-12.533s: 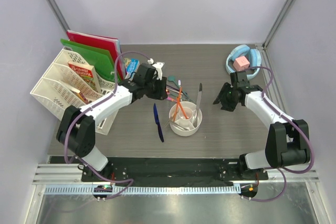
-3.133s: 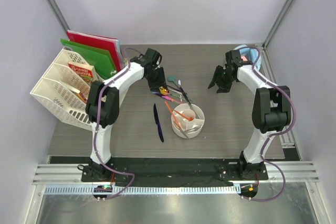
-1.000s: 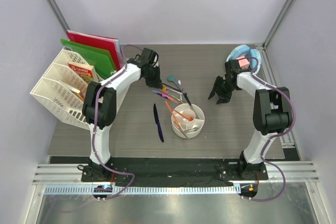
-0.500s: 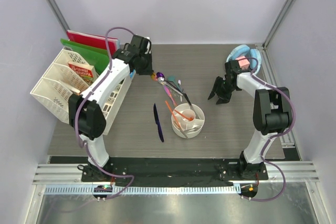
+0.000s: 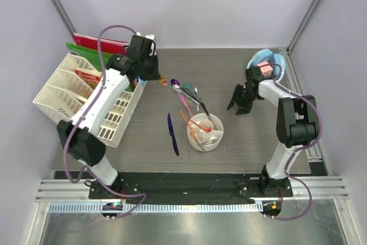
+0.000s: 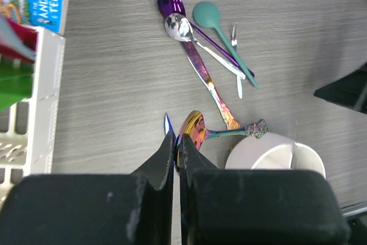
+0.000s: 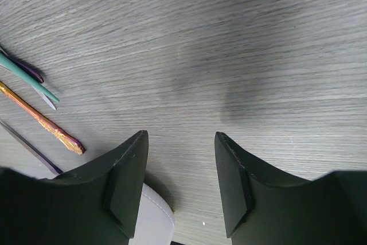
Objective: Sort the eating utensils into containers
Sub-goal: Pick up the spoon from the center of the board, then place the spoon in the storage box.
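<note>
The left claw (image 6: 176, 142) is clenched on the bowl of an iridescent metal spoon (image 6: 195, 132), lifted in the upper left-centre of the overhead view. Below it on the grey tabletop (image 5: 229, 67) lie a purple spoon (image 6: 170, 3) and a teal spoon (image 6: 206, 13). The white round divided plastic cup (image 5: 214, 142) sits centre frame, with a dark blue knife (image 5: 172, 135) left of it. The right claw (image 5: 238, 102) hangs released, right of the cup.

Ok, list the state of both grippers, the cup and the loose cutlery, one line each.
Left gripper: shut on small iridescent metal spoon, held aloft.
Right gripper: open, empty.
White round divided cup: upright, holding some cutlery.
Dark blue knife: lying flat, outside cup.
Teal long-handled spoon: lying flat, outside cup.
</note>
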